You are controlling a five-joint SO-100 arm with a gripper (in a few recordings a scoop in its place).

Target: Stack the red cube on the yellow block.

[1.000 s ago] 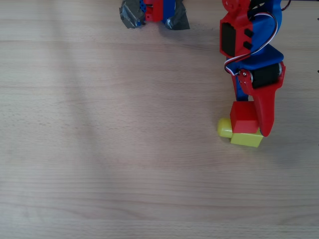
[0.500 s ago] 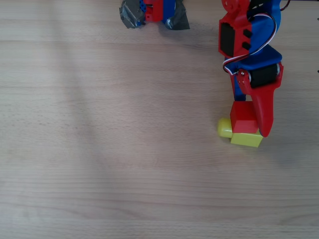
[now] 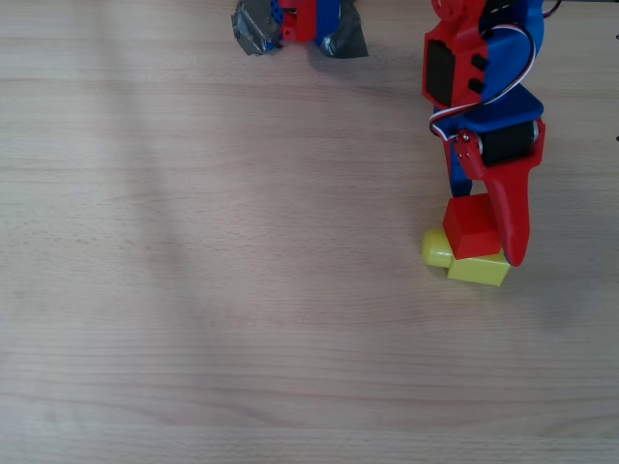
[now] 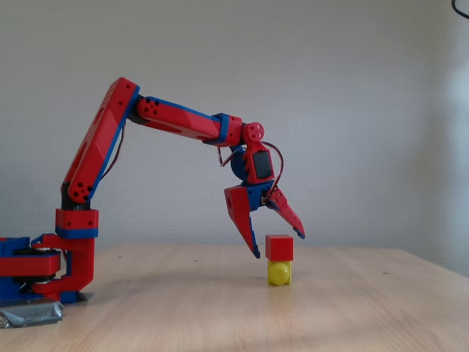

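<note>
The red cube (image 3: 470,226) (image 4: 279,248) rests on top of the yellow block (image 3: 478,270) (image 4: 278,273), whose round stud (image 3: 435,247) points left in the overhead view. My red-and-blue gripper (image 3: 485,230) (image 4: 278,246) is open and straddles the cube. In the fixed view a small gap shows on each side between the cube and the fingers (image 4: 251,235). The long red finger (image 3: 511,217) lies along the cube's right side in the overhead view.
The arm's base (image 3: 300,24) (image 4: 44,275) is taped to the wooden table (image 3: 242,290) at the back, left of the stack. The table's right edge lies outside the overhead view.
The gripper body has drawn back slightly toward the top of the overhead picture and its fingers have spread a little. The cube has turned slightly and the block has stayed in place.
</note>
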